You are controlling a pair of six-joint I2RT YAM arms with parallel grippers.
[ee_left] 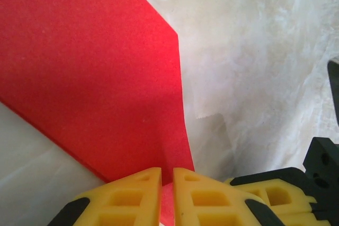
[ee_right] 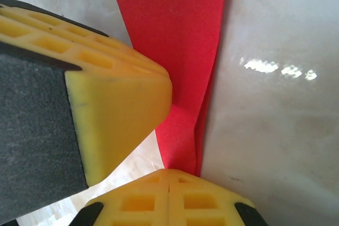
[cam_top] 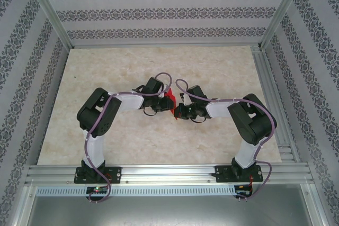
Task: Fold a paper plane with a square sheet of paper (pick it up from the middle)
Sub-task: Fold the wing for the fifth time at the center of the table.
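The square sheet of paper [cam_top: 170,100] is bright red and lies on the middle of the table, between both grippers. In the left wrist view the sheet [ee_left: 90,72] spreads up and to the left as a wide flat panel. My left gripper [ee_left: 167,177] is partly open at its lower edge, with red showing in the thin slit between the yellow fingers. In the right wrist view the paper [ee_right: 175,41] is a narrow strip folded into layers along its right side. My right gripper [ee_right: 168,175] is shut on its bottom end. The left gripper [cam_top: 162,102] and right gripper [cam_top: 178,111] almost touch.
The table [cam_top: 110,148] is pale marble-patterned, with an aluminium frame and patterned walls around it. A left-gripper finger [ee_right: 116,104] sits close beside the paper in the right wrist view. The right gripper's fingers [ee_left: 270,194] crowd the lower right of the left wrist view.
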